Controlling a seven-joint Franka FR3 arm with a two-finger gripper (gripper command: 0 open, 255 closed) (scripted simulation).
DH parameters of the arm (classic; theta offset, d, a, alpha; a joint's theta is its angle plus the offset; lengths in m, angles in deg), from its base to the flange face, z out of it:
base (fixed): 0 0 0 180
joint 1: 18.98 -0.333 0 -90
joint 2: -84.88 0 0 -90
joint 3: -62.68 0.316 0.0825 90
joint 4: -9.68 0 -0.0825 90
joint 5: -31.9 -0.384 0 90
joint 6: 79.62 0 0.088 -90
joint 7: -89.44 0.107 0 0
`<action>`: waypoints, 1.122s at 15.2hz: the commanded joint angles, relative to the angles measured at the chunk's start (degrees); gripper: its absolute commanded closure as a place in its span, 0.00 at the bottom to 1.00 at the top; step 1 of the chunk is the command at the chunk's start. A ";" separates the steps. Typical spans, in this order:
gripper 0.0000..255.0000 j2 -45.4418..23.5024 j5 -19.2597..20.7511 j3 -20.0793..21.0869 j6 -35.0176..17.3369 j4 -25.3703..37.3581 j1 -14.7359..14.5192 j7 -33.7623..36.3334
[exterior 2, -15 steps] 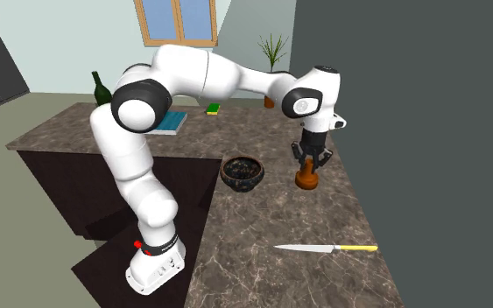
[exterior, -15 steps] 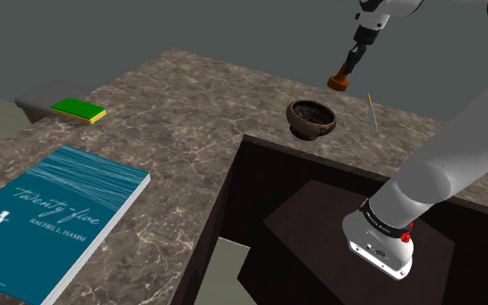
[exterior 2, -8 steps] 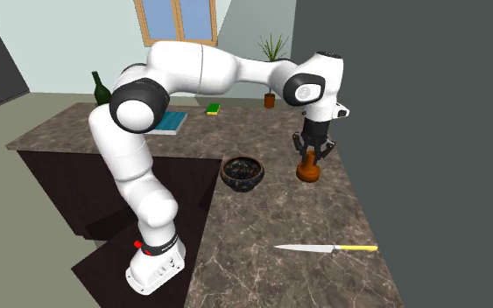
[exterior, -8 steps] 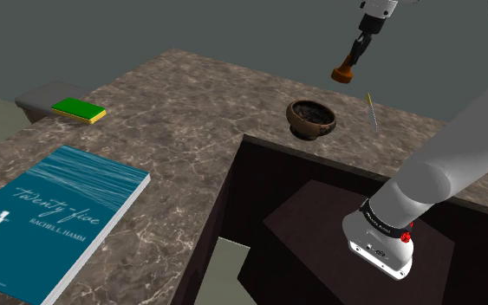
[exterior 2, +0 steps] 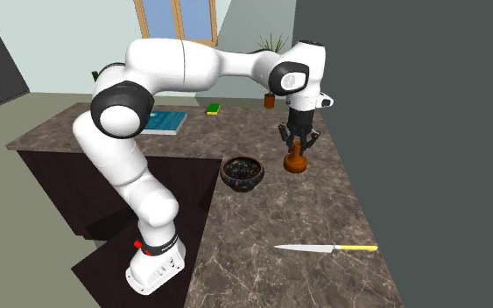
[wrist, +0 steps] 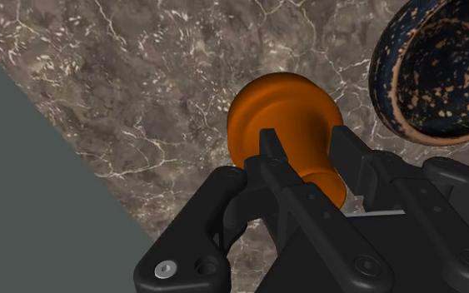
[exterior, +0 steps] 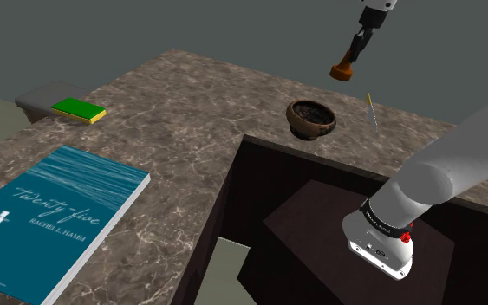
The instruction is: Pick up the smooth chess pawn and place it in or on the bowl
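gripper [exterior 2: 298, 145]: black, pinching the orange pawn [exterior 2: 296, 163] by its top. pawn: held base-down above the marbled counter [exterior 2: 262, 219], near the dark speckled bowl [exterior 2: 242, 172], not over it.

The pawn [exterior: 343, 72] hangs in the claw [exterior: 352, 58] above the counter [exterior: 190, 121], beside the bowl [exterior: 311, 118]; the knife [exterior: 371, 111] lies nearby.

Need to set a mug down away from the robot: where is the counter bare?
The widest bare counter lies between the book, the sponge and the bowl. Another free strip runs from the bowl to the knife. It's crowded beside the bowl, where the hand holds the pawn.
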 commanded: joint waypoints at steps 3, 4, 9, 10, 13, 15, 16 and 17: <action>1.00 6.97 1.98 4.22 1.06 -5.83 -1.21 6.36; 1.00 8.51 2.21 5.32 1.41 -7.06 -1.46 7.84; 1.00 15.29 2.14 10.89 3.45 -12.26 -2.78 14.92; 1.00 16.47 1.93 12.01 3.89 -13.10 -3.09 16.29; 1.00 19.66 0.92 15.42 5.24 -15.26 -4.06 20.36; 1.00 21.97 -0.30 18.36 6.41 -16.65 -5.02 23.83; 1.00 22.09 -0.26 18.34 5.66 -17.51 -4.97 23.84; 1.00 22.19 -0.22 18.30 4.92 -18.36 -4.94 23.87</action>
